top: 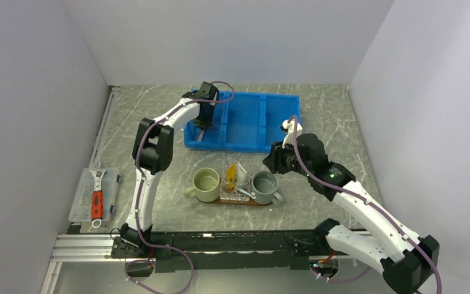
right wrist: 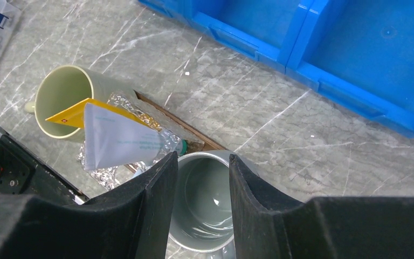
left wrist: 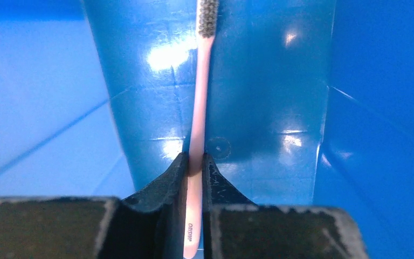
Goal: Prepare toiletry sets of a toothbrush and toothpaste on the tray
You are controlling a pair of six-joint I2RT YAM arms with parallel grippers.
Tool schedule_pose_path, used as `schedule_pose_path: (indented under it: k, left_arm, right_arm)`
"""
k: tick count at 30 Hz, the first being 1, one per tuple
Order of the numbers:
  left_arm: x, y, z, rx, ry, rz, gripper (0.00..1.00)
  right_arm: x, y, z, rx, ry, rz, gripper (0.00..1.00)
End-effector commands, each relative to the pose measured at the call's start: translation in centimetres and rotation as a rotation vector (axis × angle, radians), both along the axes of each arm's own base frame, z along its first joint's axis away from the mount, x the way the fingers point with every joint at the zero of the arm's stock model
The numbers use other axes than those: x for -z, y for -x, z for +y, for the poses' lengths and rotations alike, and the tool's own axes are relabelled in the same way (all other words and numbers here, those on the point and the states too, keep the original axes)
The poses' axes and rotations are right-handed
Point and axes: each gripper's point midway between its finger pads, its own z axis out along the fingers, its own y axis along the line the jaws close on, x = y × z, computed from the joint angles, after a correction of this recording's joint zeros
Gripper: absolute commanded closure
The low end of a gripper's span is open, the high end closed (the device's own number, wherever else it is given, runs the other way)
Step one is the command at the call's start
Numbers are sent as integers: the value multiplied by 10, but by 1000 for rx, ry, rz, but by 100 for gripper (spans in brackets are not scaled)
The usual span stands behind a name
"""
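My left gripper (left wrist: 195,159) is down in the left compartment of the blue bin (top: 245,119) and is shut on the handle of a pink toothbrush (left wrist: 200,102), whose bristle head points away from me. From above, the left gripper (top: 203,122) shows at that compartment. The brown tray (top: 245,202) carries a green mug (top: 207,184) and a grey mug (top: 264,185). A clear holder between them holds a yellow tube (right wrist: 70,114) and a white tube (right wrist: 121,143). My right gripper (right wrist: 203,159) hangs open above the grey mug (right wrist: 205,216), holding nothing.
A clear plastic box (top: 95,196) with a red-handled tool lies at the table's left edge. The blue bin's middle and right compartments (right wrist: 366,48) look bare. White walls close in the marble-patterned table (top: 318,122) on three sides.
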Motion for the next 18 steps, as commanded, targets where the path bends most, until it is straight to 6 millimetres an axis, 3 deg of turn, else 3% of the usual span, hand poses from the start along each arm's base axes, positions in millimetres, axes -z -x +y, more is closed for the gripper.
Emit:
schedule_pose_path:
  k: [1, 3, 7, 18]
  left_arm:
    - [9, 13, -5, 19, -8, 35, 92]
    - [5, 13, -4, 16, -12, 26, 100]
    - [-10, 12, -3, 12, -6, -5, 100]
    - [-98, 8, -6, 11, 85, -187, 100]
  right_arm:
    - [-13, -3, 2, -6, -33, -49, 58]
    - [-15, -2, 3, -11, -37, -51, 58]
    - [-17, -2, 3, -12, -42, -54, 58]
    - [-29, 2, 7, -32, -77, -62, 58]
